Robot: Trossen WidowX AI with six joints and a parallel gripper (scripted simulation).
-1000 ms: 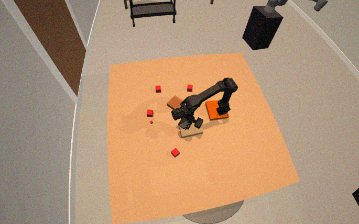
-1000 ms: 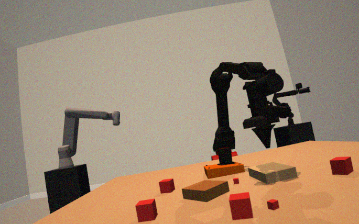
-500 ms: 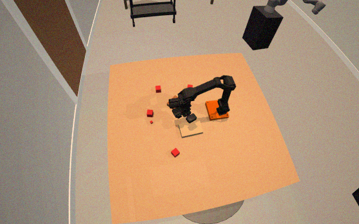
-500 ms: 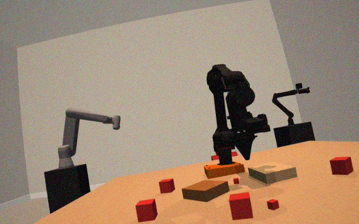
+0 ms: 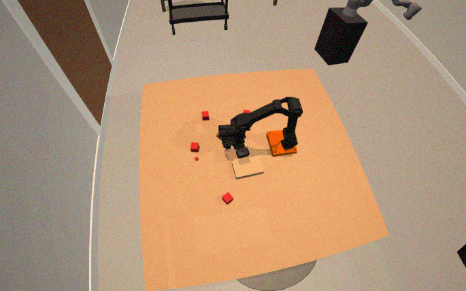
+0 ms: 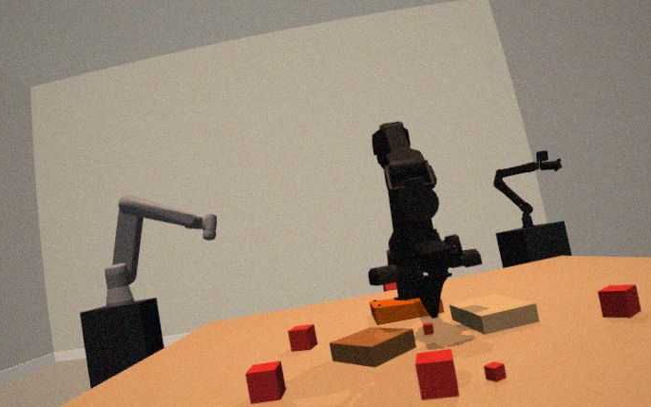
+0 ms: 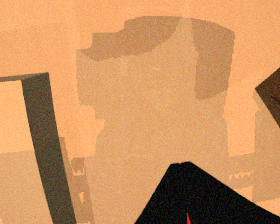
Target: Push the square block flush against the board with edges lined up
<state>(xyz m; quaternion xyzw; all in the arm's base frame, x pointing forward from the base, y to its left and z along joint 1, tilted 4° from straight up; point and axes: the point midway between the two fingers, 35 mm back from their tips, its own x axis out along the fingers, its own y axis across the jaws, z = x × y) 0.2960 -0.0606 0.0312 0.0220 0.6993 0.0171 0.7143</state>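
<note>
Top view: The gripper is above the table, just beyond and slightly left of the pale piece. Its fingertips are hidden. The arm rises from an orange base plate at right. One red cube is located nearer than the pale piece.

Exterior view: The claw points downward with its fingers together and nothing clamped. Its tip lies visually between the brown piece at left and the pale piece at right. Contact with the table cannot be determined. Both pieces lie flat, apart from each other; the brown one is the square block. A small red cube occupies the space between them. A larger red cube and another small cube stand at the near side.

Wrist view: The closed black fingers enter at the bottom. A red sliver shows at the seam; its source is unclear. The pale piece is at left and the brown piece at right, both apart from the visible fingers.
</note>
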